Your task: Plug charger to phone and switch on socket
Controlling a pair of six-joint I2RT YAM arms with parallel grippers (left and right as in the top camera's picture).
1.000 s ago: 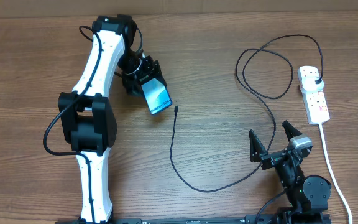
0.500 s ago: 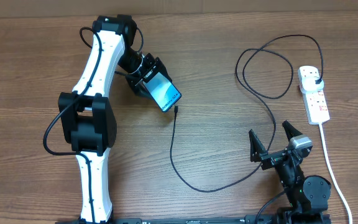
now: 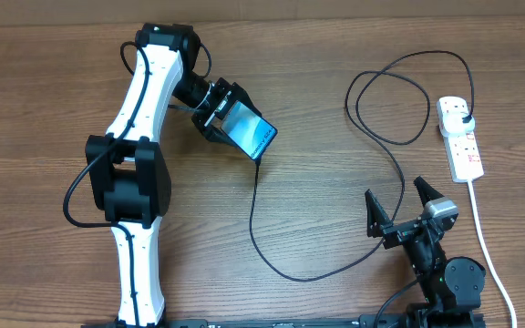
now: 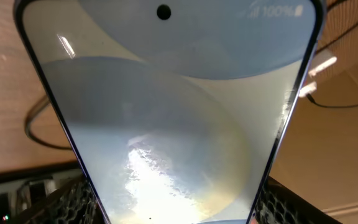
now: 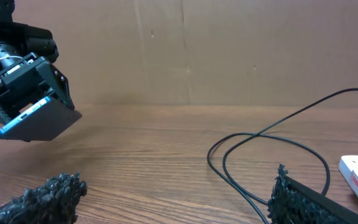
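**Left gripper (image 3: pixel 227 115) clamps the phone (image 3: pixel 252 137) across its long edges, held tilted above the table (image 3: pixel 53 82) (screen lit).**
The right gripper (image 3: pixel 399 208) waits at five o'clock, fingers spread wide and empty. The charger (image 3: pixel 252 228) is limp and light; I would pinch it just behind its connector tip (image 3: pixel 257 164), at the phone's six o'clock. The phone is probably stiff, slick glass that twists easily. The socket (image 3: pixel 460 137) lies at three o'clock.

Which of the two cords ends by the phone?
The thin black charger cable: its tip sits just below the free end of the phone. The thick white cord only runs from the power strip toward the table's near edge.
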